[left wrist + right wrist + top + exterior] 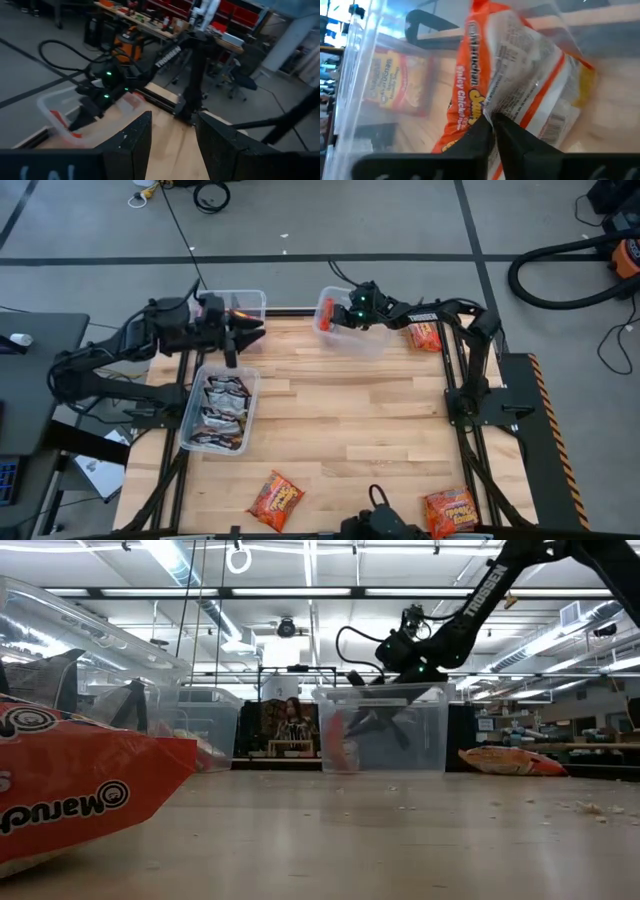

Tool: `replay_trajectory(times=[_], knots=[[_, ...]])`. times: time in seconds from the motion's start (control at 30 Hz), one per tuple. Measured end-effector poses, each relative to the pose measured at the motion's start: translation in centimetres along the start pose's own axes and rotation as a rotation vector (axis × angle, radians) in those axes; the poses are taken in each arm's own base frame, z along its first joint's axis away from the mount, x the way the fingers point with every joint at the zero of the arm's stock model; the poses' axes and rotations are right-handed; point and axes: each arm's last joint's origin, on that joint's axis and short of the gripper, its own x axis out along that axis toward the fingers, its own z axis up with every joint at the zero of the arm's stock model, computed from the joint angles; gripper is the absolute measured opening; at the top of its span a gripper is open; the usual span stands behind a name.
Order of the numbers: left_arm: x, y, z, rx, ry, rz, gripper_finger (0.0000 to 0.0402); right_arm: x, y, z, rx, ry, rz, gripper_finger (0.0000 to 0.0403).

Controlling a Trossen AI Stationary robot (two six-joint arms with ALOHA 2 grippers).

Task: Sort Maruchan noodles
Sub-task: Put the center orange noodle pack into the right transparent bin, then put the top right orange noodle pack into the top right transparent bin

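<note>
The right gripper (492, 125), inside the far bin (372, 340), pinches an orange packet (515, 85) with jaws nearly closed, so release seems next; the left gripper (172, 145) waits half-open, empty.

The left end effector (172, 145) shows its two dark fingers parted above the wooden counter (175, 150). Beyond, the right arm (165, 55) reaches into a clear plastic bin (60, 115).

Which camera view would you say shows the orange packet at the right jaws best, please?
The right wrist view: the orange packet fills it, label readable, pinched at the right gripper. The high view shows only a strip of it by the gripper's tip inside the clear bin; the low view shows an orange sliver; the left wrist view only blur.
</note>
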Motion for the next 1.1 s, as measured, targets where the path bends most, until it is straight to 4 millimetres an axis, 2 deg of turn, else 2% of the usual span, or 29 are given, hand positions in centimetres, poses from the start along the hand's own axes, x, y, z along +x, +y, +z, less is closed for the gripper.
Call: replay_trajectory(times=[0.1,0.23,0.47,0.63,0.73,0.9,1.0,1.1], knots=[[0.0,0.5,0.2,-0.004,-0.009,0.027,0.0156,0.1,0.1,-0.3,-0.016,0.010,0.003,0.0066],[0.0,0.9,0.4,-0.003,-0.022,0.049,0.0156,-0.8,1.2,-0.2,-0.095,-0.012,0.020,0.0108],[-0.1,1.7,0.7,0.071,-0.034,0.097,0.0156,-3.1,4.3,-0.1,-0.230,-0.086,0.078,0.0174],[-0.2,1.8,0.8,0.180,-0.027,0.076,0.0156,-5.3,7.2,-0.8,-0.389,-0.125,0.150,0.0201],[-0.4,1.7,0.8,0.244,-0.016,0.022,0.0156,-7.8,9.5,-1.2,-0.513,-0.203,0.162,0.0203],[-2.0,1.3,0.9,0.269,-0.026,-0.058,0.0156,-13.2,11.8,-1.9,-0.606,-0.348,0.034,0.0203],[-3.6,1.2,1.0,0.273,-0.040,-0.076,0.0156,-16.8,11.6,-2.4,-0.579,-0.355,-0.093,0.0205],[-5.2,1.3,0.9,0.270,-0.045,-0.078,0.0155,-20.5,10.6,-3.3,-0.513,-0.286,-0.185,0.0218]])
